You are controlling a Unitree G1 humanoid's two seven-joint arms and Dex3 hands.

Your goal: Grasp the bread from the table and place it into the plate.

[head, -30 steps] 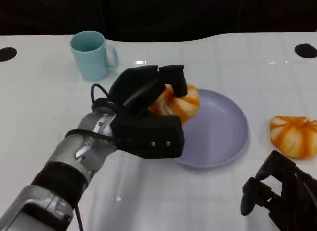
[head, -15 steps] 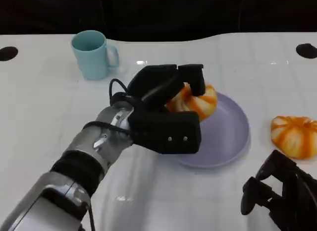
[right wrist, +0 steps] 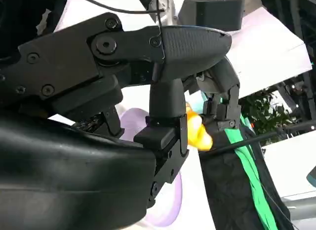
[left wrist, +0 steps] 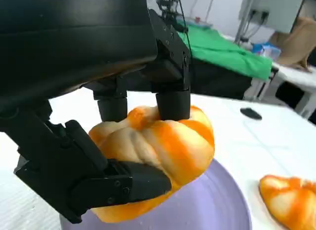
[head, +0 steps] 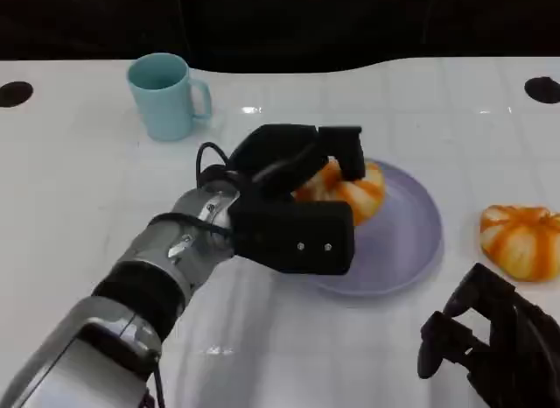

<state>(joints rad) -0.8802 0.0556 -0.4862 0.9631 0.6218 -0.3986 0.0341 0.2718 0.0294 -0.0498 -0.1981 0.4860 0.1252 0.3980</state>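
Count of items on the white surface (head: 79, 207):

Bread: two. One orange-striped bread (head: 346, 187) is over the plate; a second bread (head: 520, 242) lies on the surface, apart from the plate.

Plate: one, lilac plate (head: 402, 237).

Mug: one, light blue mug (head: 164, 96).

Robot hands: two, the left hand (head: 289, 207) and the right hand (head: 494, 342).

The left forearm (head: 144, 281) is silver with a black band and looping black cables. Its black hand (head: 293, 202) has a boxy shell with small screws. The right hand (head: 494, 347) is black too.
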